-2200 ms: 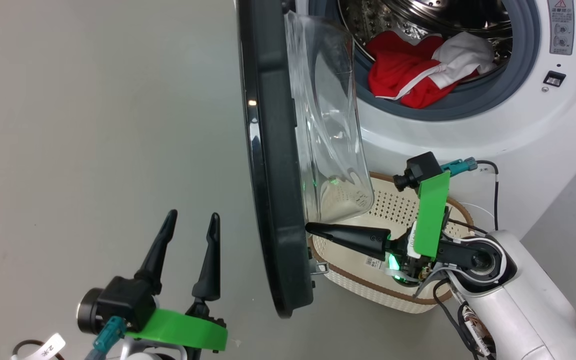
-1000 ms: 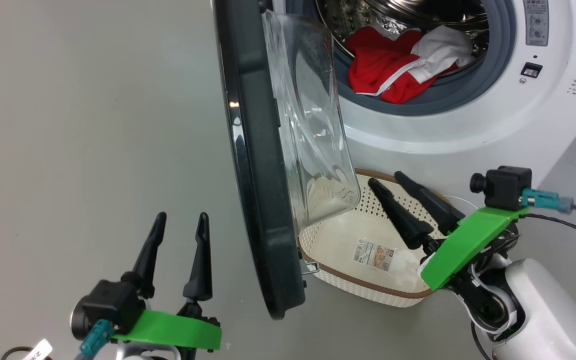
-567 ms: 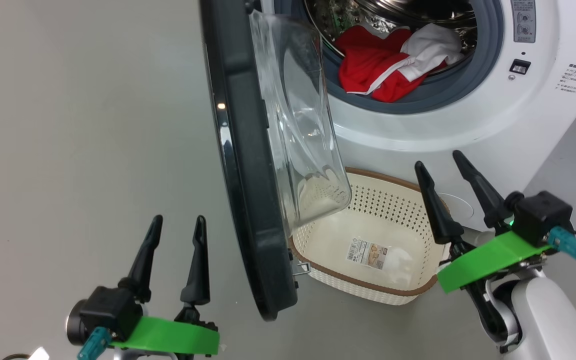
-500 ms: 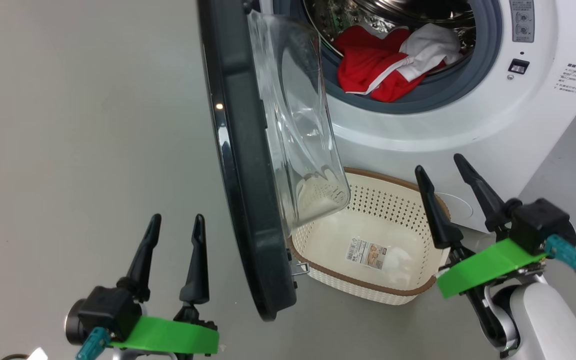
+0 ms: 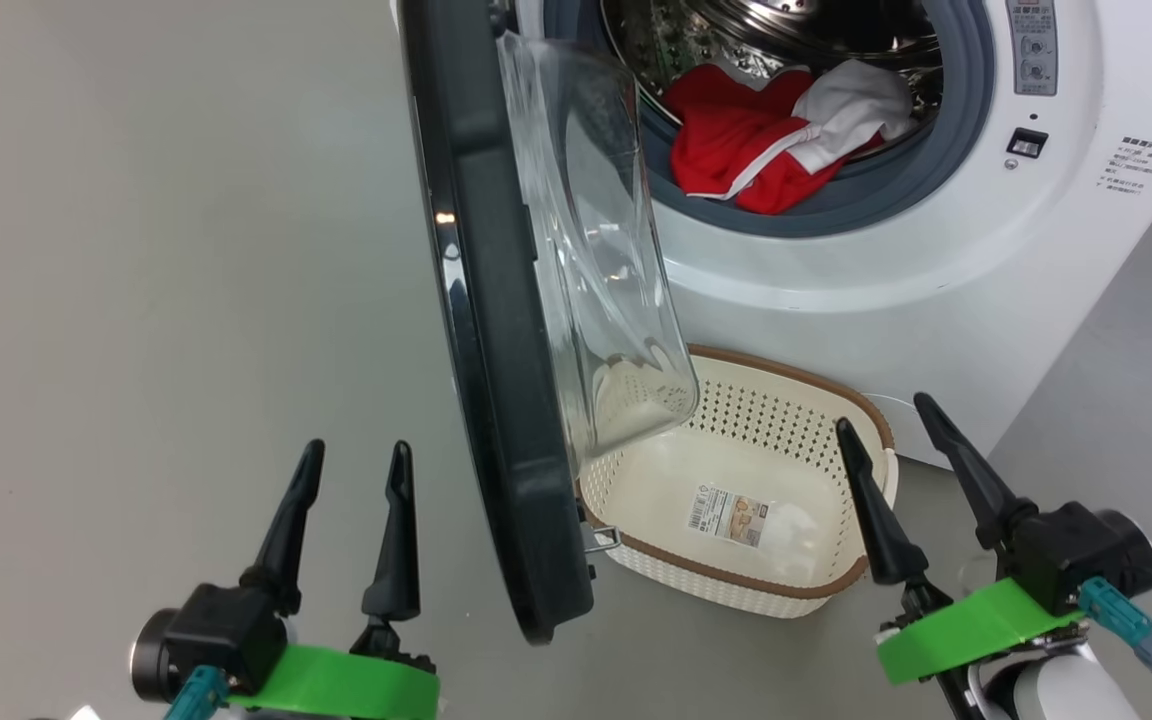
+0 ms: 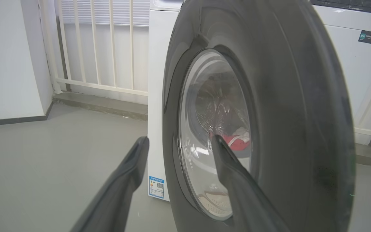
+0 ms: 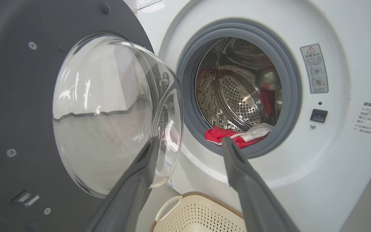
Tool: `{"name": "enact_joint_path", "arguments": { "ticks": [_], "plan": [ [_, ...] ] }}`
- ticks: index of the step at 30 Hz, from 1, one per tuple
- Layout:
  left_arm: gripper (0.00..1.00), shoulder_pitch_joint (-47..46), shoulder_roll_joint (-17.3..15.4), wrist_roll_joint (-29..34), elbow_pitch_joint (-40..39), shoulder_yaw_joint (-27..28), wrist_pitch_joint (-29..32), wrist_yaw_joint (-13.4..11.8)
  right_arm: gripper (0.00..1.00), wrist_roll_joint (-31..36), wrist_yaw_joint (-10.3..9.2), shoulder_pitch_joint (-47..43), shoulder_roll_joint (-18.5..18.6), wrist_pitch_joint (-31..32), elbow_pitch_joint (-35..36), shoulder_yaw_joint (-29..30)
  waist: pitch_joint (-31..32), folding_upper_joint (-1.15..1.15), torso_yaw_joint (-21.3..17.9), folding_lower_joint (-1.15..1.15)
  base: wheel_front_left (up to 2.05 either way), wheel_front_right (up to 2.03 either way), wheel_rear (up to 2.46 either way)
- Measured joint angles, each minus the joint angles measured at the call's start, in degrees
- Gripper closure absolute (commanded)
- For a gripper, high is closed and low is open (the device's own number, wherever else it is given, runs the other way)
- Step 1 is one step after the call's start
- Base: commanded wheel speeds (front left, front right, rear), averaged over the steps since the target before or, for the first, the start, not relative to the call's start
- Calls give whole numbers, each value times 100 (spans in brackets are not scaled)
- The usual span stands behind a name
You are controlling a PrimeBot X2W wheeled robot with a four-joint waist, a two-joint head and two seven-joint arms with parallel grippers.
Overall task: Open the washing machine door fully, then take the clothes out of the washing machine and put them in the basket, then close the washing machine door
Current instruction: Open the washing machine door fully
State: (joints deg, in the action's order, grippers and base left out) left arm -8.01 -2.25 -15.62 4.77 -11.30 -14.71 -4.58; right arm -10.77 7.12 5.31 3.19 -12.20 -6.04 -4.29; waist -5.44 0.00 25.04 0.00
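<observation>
The washing machine door (image 5: 496, 330) stands swung out from the washing machine (image 5: 936, 250), nearly edge-on in the head view, its black rim dividing the floor in two. On its outer side there is a wide stretch of bare grey floor (image 5: 136, 250), and there the left gripper (image 5: 356, 447) hovers with its fingers apart and nothing between them, near the rim but clear of it. On the inner side the room is tighter: the glass bowl (image 5: 596, 270) bulges out over the left end of the basket (image 5: 786, 585), and the door's lower edge with its metal latch (image 5: 601, 540) sits just beside the basket's brown rim. The basket rests on the floor close against the machine's front, below the opening, with a paper label (image 5: 736, 515) on its bottom. The right gripper (image 5: 881, 412) is at the basket's right end, fingers spread and empty, pointing up toward the drum mouth. The clothes (image 5: 746, 150) lie at the drum's lower lip, spilling onto the grey rubber ring (image 5: 976, 120), with open space above them inside the steel drum (image 7: 237, 83).
</observation>
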Motion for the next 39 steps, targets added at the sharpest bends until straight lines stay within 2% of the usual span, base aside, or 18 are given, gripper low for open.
{"name": "enact_joint_path", "arguments": {
  "ticks": [25, 26, 27, 39],
  "plan": [
    [0, 113, -2, -19, -75, 16, 0, 0, 0, -216, 0, -169, -14, -144, 38, 148, 86, 0, -66, 0, 0, 0, 0],
    [63, 113, -2, -18, -103, 31, 0, -1, 0, -236, 0, -169, -14, -145, 33, 147, 90, 0, -71, 0, 0, 0, 0],
    [100, 113, -4, -11, -158, 47, 0, -1, 0, -235, 0, -170, -14, -149, 30, 147, 91, 0, -77, 0, 0, 0, 0],
    [100, -18, -8, 520, -1753, -21, -1, -19, 0, -298, 0, -169, -16, -151, -10, 146, 59, 0, -145, 0, 0, 0, 0]
  ]
}}
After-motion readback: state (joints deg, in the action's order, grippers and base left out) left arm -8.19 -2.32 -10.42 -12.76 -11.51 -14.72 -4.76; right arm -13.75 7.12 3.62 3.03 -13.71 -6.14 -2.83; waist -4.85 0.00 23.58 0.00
